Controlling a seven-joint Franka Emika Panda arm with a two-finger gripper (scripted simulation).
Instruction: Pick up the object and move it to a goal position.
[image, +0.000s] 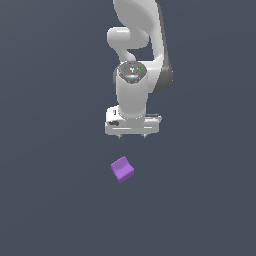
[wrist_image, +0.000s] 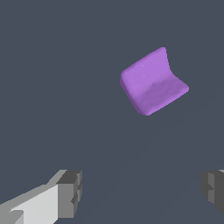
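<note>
A matte purple object (image: 122, 169), an L-shaped bent slab with rounded edges, lies on the flat grey floor (image: 50, 200) nearest the exterior view's camera. Beyond it hangs the glossy white gripper (image: 132, 136), jaws spread wide, grasping nothing.

Arm vertical, claw (image: 132, 135) pointing down, fingers apart, empty.
</note>
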